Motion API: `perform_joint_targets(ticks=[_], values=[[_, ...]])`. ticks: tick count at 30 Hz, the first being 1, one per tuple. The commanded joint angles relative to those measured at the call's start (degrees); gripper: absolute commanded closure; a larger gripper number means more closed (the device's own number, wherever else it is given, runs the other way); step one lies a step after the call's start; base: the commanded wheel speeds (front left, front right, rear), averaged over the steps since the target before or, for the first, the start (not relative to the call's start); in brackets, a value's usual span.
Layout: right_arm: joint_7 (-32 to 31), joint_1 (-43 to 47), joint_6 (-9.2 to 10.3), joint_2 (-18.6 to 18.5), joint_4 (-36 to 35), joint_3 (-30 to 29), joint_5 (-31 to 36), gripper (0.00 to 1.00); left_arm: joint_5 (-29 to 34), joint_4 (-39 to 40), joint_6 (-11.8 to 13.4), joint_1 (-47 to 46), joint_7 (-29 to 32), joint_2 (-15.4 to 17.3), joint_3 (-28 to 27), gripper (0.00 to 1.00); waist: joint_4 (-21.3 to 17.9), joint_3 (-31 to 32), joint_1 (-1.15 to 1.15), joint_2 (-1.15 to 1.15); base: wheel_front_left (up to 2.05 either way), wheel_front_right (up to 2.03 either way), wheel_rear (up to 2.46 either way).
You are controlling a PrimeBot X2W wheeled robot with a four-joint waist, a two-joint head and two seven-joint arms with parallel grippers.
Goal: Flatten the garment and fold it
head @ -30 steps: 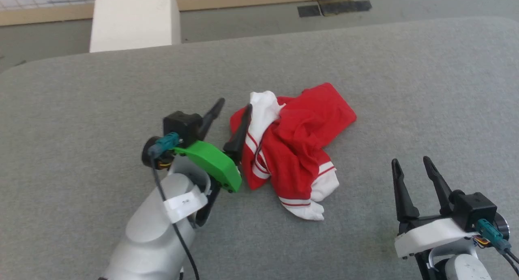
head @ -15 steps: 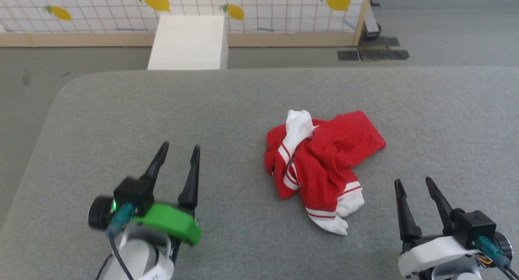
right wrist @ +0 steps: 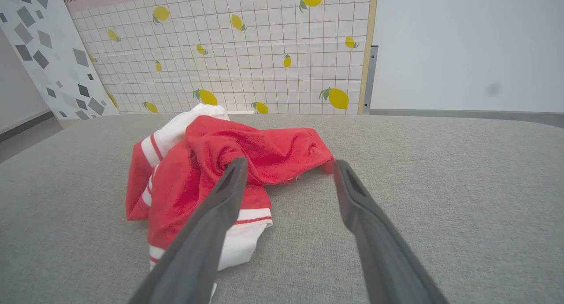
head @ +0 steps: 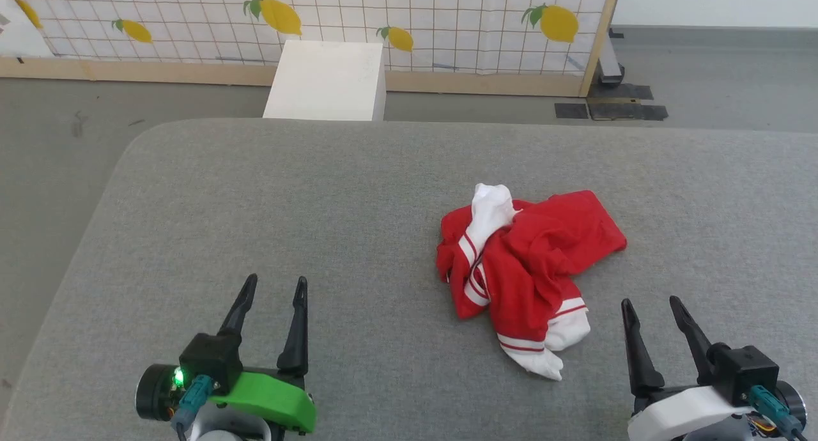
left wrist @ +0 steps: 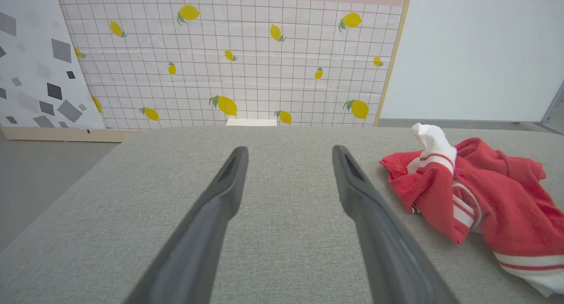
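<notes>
The garment lies crumpled in a heap on the grey table, red with white striped sleeves poking out at its far and near ends. My left gripper stands open at the lower left, well apart from the heap, nothing between its fingers. Its wrist view has the garment off to the right of the open left gripper. My right gripper is open at the lower right, just right of the near white sleeve. In the right wrist view the garment lies ahead and left of the open right gripper.
A white box stands on the floor beyond the table's far edge. Behind it runs a lemon-patterned grid panel with a wooden frame. The table's rounded left corner drops to grey floor.
My left gripper has drawn back from the garment's left edge to the lower left, open throughout. The head camera has tilted up, shifting the picture. The garment lies as it did.
</notes>
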State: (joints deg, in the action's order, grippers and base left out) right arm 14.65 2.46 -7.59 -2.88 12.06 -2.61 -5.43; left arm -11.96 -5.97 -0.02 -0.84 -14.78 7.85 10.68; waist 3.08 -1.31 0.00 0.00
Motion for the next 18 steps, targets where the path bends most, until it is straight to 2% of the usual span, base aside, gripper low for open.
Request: perform_joint_targets(ticks=[1, 5, 9, 11, 14, 18], values=[[0.3, 0.5, 0.1, 0.0, 0.2, 0.0, 0.0, 0.0, 0.8, 0.1, -0.6, 0.7, -0.2, -0.4, -0.3, 0.0, 0.2, -0.1, 0.0, 0.0, 0.0, 0.0, 0.0], [-0.7, -0.2, 0.1, 0.0, 0.9, -0.3, -0.9, 0.0, 1.6, -0.1, -2.0, 0.1, -0.2, -1.0, -0.9, 0.0, 1.0, -0.9, 0.0, 0.0, 0.0, 0.0, 0.0], [-9.2, -1.9, 0.1, -0.4, -0.8, 1.4, 0.6, 0.0, 2.2, -0.1, -2.8, -0.7, -0.2, -1.7, -1.4, 0.0, 2.2, -2.2, 0.0, 0.0, 0.0, 0.0, 0.0], [-16.2, -3.0, 0.1, -2.0, -2.1, 3.2, -0.8, 0.0, 2.5, 0.0, -3.0, -0.8, -0.2, -2.1, -1.8, 0.0, 2.8, -3.0, 0.0, 0.0, 0.0, 0.0, 0.0], [-30.4, -4.6, 0.1, -5.8, -4.0, 7.4, -5.5, 0.0, 2.9, -0.1, -3.4, -1.0, -0.2, -2.7, -2.1, 0.0, 3.7, -4.2, 0.0, 0.0, 0.0, 0.0, 0.0], [-45.1, -7.1, 0.1, -10.2, -6.6, 9.6, -10.2, 0.0, 3.4, -0.4, -4.0, -1.7, -0.2, -3.4, -1.9, 0.0, 5.4, -5.8, 0.0, 0.0, 0.0, 0.0, 0.0]])
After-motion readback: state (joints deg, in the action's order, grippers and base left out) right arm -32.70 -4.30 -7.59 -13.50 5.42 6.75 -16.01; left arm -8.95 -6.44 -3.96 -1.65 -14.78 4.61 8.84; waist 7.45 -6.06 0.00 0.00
